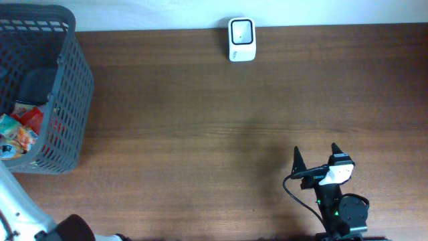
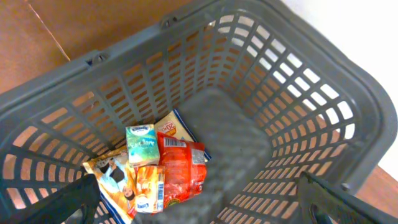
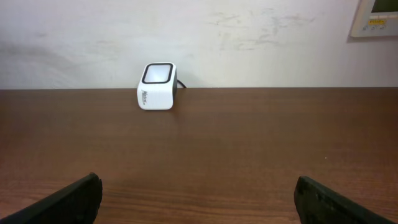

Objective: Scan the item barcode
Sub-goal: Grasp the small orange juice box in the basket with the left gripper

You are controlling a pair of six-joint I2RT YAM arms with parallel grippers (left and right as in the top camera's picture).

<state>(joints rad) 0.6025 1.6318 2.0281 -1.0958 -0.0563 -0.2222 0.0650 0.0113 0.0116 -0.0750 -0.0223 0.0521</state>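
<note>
Left fingers [image 2: 59, 202], right fingers [image 3: 62, 200] — spread wide, empty | red packet [image 2: 182, 171], green tissue pack [image 2: 142, 144] in basket [image 2: 124, 50]

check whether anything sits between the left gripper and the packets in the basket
Nothing visible does. The open left gripper hangs over the basket's open top, and the red packet and tissue pack lie uncovered on its floor. Only the basket walls ring them, so the way in is from above.

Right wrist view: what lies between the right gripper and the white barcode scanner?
Only bare wooden table. Nothing sits between the right gripper and the scanner; the overhead view shows the same.
</note>
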